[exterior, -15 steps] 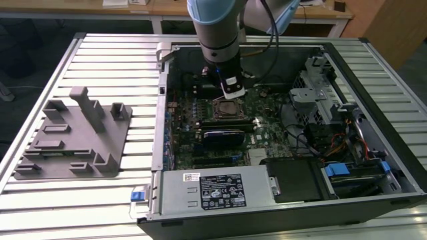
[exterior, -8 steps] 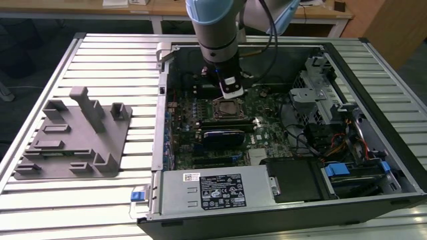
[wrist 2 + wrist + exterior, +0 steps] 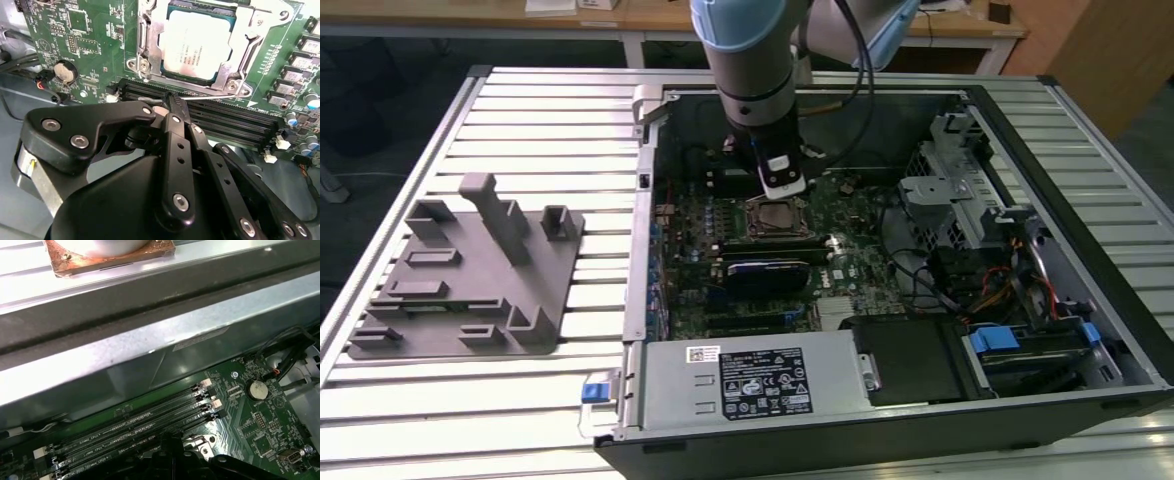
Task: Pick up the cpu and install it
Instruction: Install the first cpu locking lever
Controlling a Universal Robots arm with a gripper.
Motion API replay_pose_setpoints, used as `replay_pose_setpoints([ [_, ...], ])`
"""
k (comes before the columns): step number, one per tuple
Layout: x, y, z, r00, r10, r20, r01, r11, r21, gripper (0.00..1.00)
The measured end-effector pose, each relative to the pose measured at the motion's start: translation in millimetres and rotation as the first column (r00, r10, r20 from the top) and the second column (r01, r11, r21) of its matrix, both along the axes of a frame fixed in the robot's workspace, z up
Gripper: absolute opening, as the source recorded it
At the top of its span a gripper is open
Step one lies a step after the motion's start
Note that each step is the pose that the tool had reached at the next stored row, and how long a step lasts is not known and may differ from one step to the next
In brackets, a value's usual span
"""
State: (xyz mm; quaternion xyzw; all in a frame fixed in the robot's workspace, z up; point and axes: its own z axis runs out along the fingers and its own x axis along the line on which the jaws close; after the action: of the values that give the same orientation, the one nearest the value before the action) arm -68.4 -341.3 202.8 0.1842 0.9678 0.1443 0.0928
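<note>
Seated in the motherboard socket: the cpu (image 3: pixel 199 47), silver top up, framed by the metal retention bracket (image 3: pixel 150 45) — just beyond the fingertips of the tool (image 3: pixel 170 102) in the second wrist view. Fingers (image 3: pixel 172 130) pressed together there, black linkages converging to a tip, nothing pinched between them; tip poised over the black memory slots (image 3: pixel 220 117), beside a thin socket lever wire (image 3: pixel 210 98). Off to one side of the tool in that view, a round coin battery (image 3: pixel 65 72) on the green board.

From the exterior view, the wider setting: tool (image 3: pixel 783 188) slanting down from the arm (image 3: pixel 750 60) into the open computer case (image 3: pixel 881 420), right beside the cpu (image 3: pixel 775 213). Well apart from the tool, toward the exterior view's left, a grey fixture tray (image 3: pixel 467 270) on the slatted metal worktop (image 3: pixel 454 400). Nearer the camera than the tool, the silver power supply (image 3: pixel 747 380).

In the first wrist view, looking the other way — memory slots (image 3: pixel 135 427) running along the board, coin battery (image 3: pixel 258 388) again, the grey case wall (image 3: pixel 150 340) behind, and a copper-edged plate (image 3: pixel 110 257) past the wall.
</note>
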Motion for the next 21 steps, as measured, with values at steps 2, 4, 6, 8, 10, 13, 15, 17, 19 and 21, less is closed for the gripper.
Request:
replay_pose_setpoints([
  [2,-0.1,0.4,-0.6,1.0,-0.001,0.0003,0.001,1.0,0.0001,0.11],
  [4,-0.3,0.9,-1.2,1.0,-0.001,0.0007,0.001,1.0,0.0001,0.11],
  [6,-0.6,1.4,-1.8,1.0,-0.001,0.0014,0.001,1.0,0.0,0.11],
  [8,-1.0,1.9,-2.3,1.0,-0.001,0.0022,0.001,1.0,0.0,0.11],
  [10,-1.3,2.1,-2.6,1.0,-0.001,0.0027,0.001,1.0,0.0,0.11],
  [13,-1.3,2.3,-3.5,1.0,-0.001,0.007,0.001,1.0,-0.003,0.11],
  [15,-1.3,2.3,-4.2,0.9999,-0.001,0.0102,0.001,1.0,-0.0057,0.11],
  [17,-1.3,2.3,-5.1,0.9999,0.0,0.0132,0.001,1.0,-0.0077,0.11],
  [19,-1.3,2.2,-5.9,0.9999,-0.001,0.0155,0.001,1.0,-0.009,0.11],
  [21,-1.4,2.2,-6.6,0.9999,-0.001,0.017,0.001,1.0,-0.0095,0.11],
])
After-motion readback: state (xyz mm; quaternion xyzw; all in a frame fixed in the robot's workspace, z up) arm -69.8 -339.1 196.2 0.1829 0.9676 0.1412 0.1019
